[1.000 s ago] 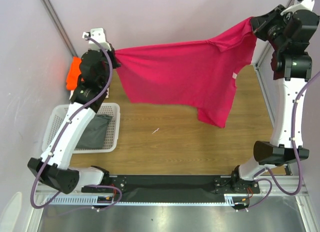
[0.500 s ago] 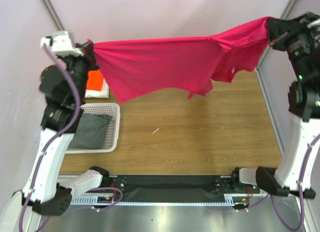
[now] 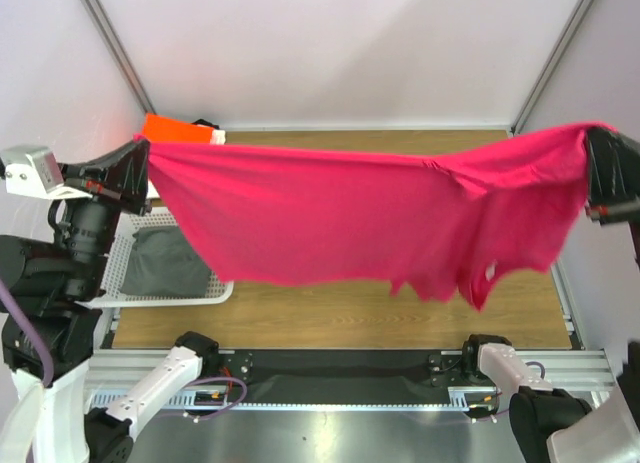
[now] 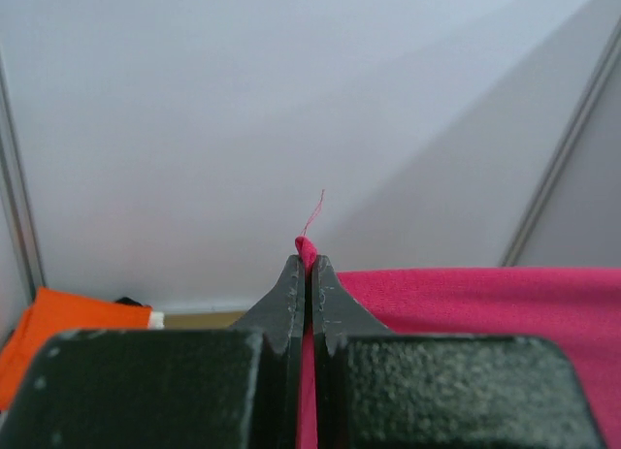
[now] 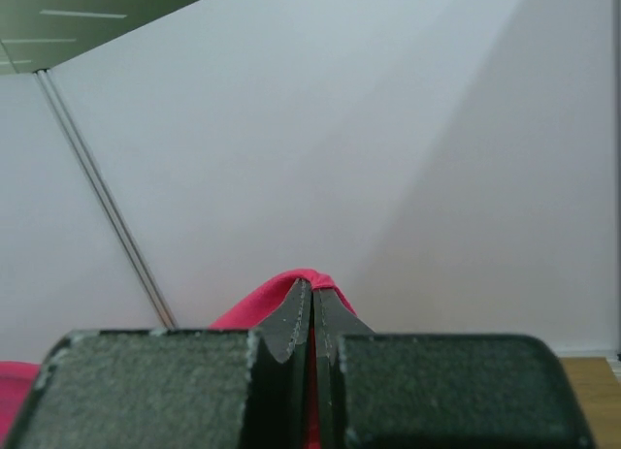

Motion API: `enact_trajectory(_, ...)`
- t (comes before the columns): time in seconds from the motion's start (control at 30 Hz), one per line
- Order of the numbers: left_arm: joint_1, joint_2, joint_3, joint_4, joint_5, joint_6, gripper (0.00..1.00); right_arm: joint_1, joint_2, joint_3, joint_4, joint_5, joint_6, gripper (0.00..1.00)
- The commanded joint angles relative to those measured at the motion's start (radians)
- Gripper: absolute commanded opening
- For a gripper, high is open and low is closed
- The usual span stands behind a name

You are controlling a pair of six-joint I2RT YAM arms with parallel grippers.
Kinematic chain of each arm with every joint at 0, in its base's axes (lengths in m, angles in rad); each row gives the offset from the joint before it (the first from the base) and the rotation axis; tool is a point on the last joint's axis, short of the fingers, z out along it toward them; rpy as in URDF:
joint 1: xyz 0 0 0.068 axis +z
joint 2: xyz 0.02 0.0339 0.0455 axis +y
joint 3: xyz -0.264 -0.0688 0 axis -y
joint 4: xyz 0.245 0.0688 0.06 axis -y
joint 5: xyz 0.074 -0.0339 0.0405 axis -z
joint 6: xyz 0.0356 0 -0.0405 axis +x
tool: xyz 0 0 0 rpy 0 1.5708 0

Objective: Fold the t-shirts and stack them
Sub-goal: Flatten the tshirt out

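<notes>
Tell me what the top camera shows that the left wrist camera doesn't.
Only the top view shows the whole pink t-shirt stretched in the air between the left claw and the right claw, plus the white basket holding a dark grey cloth, and the wooden table. Only the left wrist view shows, up close, the left claw's jaws shut on a pinch of pink cloth, with a loose thread sticking up. Both show the pink t-shirt and the folded orange t-shirt at the far left.

Wood table [image 3: 300, 318]: white basket [image 3: 170, 294] left, orange tee [image 3: 180, 133] far-left corner.
</notes>
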Motion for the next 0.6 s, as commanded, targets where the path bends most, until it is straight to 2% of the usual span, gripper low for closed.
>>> enact_trajectory(0.0,-0.001,0.013,0.011,-0.145,0.029,-0.086,0.00,-0.008,0.054,0.088,-0.176,0.062,-0.041,0.00)
enact_trajectory(0.1,-0.001,0.026,-0.065,-0.142,0.028,-0.113,0.00,-0.008,0.068,0.035,-0.228,0.101,-0.064,0.00)
enact_trajectory(0.13,-0.001,0.026,-0.135,-0.126,0.026,-0.118,0.00,-0.008,0.063,-0.006,-0.206,0.114,-0.078,0.00)
enact_trajectory(0.2,-0.001,0.027,-0.258,-0.049,0.029,-0.127,0.00,-0.008,0.030,-0.190,-0.156,0.162,-0.092,0.00)
enact_trajectory(0.37,-0.001,0.099,-0.453,0.120,-0.006,-0.140,0.00,-0.008,-0.036,-0.609,0.067,0.162,-0.100,0.00)
enact_trajectory(0.57,-0.002,0.196,-0.634,0.327,-0.098,-0.118,0.00,-0.008,-0.007,-0.913,0.325,0.131,-0.103,0.00)
